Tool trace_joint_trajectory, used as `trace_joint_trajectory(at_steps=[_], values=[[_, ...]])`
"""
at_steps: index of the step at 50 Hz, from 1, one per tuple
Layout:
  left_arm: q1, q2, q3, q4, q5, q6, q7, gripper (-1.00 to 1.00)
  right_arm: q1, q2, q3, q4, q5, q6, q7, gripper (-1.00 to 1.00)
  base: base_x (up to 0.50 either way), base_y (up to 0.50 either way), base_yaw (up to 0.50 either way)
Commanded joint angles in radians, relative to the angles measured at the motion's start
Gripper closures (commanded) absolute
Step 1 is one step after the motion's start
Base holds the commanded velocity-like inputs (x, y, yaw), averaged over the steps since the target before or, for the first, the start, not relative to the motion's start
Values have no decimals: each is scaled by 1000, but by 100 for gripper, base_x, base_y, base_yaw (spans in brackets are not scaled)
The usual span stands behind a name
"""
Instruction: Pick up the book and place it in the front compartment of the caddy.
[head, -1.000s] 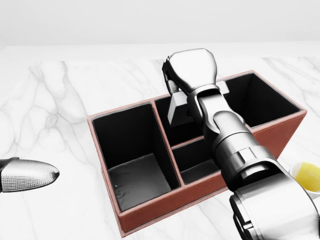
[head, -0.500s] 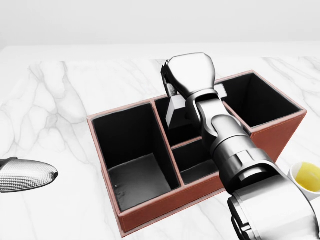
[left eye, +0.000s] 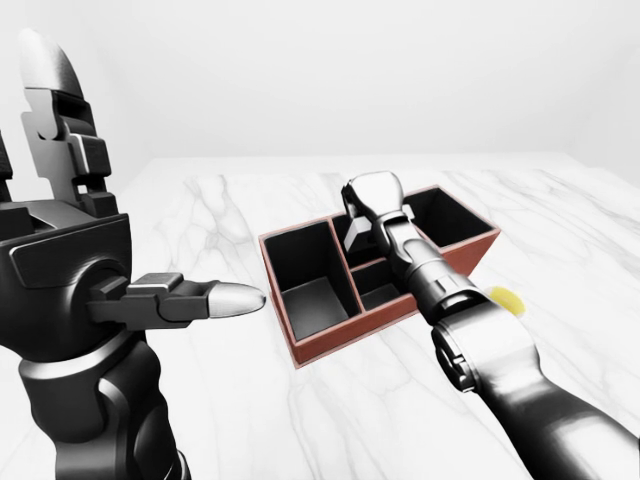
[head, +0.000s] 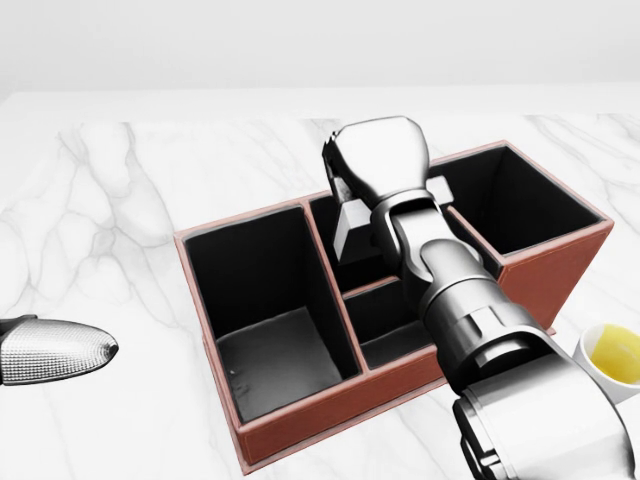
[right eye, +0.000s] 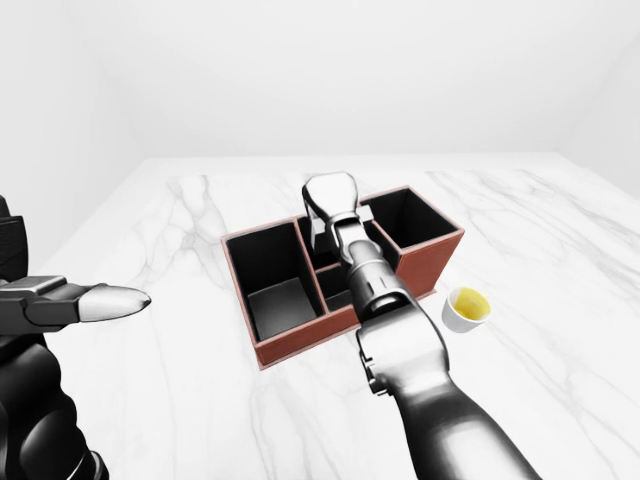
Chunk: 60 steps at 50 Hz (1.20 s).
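While the right hand (head: 378, 165) hangs over the middle of the caddy (head: 300, 420), a pale grey book (head: 352, 228) shows just beneath it, tilted and partly hidden by the hand. The book sticks up out of the far middle compartment, its lower edge inside the dark walls. Whether the fingers of that hand close round the book or stand free of it cannot be told, since the back of the hand covers them.

The caddy is a reddish-brown box with black inner walls, lying at an angle on the white marble tabletop (head: 120, 200). It has a large compartment at the left, two smaller ones in the middle, and another at the far right.

Well to the left, the left hand (left eye: 70, 260) is raised apart from the caddy, fingers (left eye: 215, 298) spread and holding nothing.

Near the caddy's right end stands a small white cup (right eye: 466, 309) with yellow contents.
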<state>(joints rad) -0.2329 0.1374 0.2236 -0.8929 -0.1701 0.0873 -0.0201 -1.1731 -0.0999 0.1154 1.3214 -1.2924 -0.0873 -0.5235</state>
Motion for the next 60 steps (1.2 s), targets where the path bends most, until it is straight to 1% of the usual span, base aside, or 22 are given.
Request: trace_joint_trajectory(at_steps=[1,28,52,53,54,60], values=[[-3,0,1,-5,-1,0,0,-100,-8,5,-1,-10,-34,0,0,100,0,0,0],[-5,2,9,-10,-9,0,1,-100,0,15,-1,3,-45,0,0,100,0,0,0],[-4,3,4,-8,-9,0,4,-100,-9,17,-3,1,-47,0,0,100,0,0,0],[-4,3,4,-8,-8,0,4,-100,-11,17,-5,1,-46,0,0,78,0,0,0],[-5,3,5,-9,-9,0,3,-100,-13,18,-5,1,-45,0,0,-100,0,0,0],[-5,3,6,-11,-9,0,3,-100,-16,16,-6,-1,-38,0,0,-100,0,0,0]])
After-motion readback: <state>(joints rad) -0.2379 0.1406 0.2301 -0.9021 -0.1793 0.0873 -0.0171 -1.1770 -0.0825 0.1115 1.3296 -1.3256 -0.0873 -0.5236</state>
